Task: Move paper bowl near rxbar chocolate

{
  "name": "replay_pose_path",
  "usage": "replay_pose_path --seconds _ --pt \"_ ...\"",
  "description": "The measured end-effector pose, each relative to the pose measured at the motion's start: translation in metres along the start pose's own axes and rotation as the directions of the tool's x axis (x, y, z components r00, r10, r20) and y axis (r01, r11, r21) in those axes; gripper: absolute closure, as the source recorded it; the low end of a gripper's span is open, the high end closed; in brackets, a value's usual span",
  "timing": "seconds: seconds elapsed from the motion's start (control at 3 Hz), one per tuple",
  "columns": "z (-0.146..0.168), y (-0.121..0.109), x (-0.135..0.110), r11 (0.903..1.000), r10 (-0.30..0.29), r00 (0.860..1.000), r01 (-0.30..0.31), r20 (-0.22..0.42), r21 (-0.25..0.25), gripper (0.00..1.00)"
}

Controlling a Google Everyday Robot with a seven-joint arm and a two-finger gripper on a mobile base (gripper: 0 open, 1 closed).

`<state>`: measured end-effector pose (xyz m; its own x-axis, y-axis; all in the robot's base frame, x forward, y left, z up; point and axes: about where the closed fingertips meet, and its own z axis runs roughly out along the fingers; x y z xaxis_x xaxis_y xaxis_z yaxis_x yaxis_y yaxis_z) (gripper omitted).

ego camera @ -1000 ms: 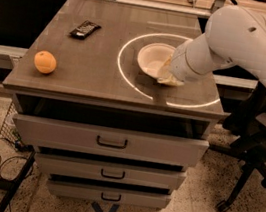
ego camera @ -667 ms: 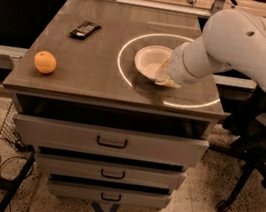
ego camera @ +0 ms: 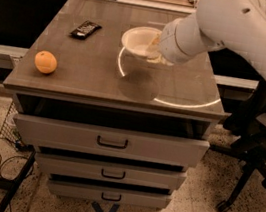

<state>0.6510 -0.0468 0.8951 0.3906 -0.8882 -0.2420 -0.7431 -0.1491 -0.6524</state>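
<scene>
The white paper bowl (ego camera: pixel 140 40) hangs a little above the cabinet top and casts a round shadow below it. My gripper (ego camera: pixel 156 48) is at the bowl's right rim, shut on it, with the thick white arm reaching in from the upper right. The rxbar chocolate (ego camera: pixel 85 29), a flat black bar, lies on the cabinet top to the left of the bowl, a short gap away. The bowl's right edge is hidden behind my wrist.
An orange fruit (ego camera: pixel 45 62) sits near the front left corner of the grey cabinet top (ego camera: pixel 87 77). A bright ring of light lies on the right half. Three drawers are below. A black office chair (ego camera: pixel 262 150) stands at the right.
My gripper has lifted the paper bowl off the surface and carried it left and toward the back, closer to the black bar. The orange and the bar have not moved.
</scene>
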Motion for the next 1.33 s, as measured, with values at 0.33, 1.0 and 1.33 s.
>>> replay_pose_path --seconds 0.33,1.0,1.33 --pt "0.009 -0.042 -0.026 0.9955 -0.081 0.995 0.077 0.067 0.056 1.0" --pt "0.053 -0.116 -0.099 0.9663 -0.243 0.938 0.212 0.247 0.146 1.0" --pt "0.09 -0.129 -0.116 0.9607 -0.276 0.902 0.248 0.331 0.124 1.0"
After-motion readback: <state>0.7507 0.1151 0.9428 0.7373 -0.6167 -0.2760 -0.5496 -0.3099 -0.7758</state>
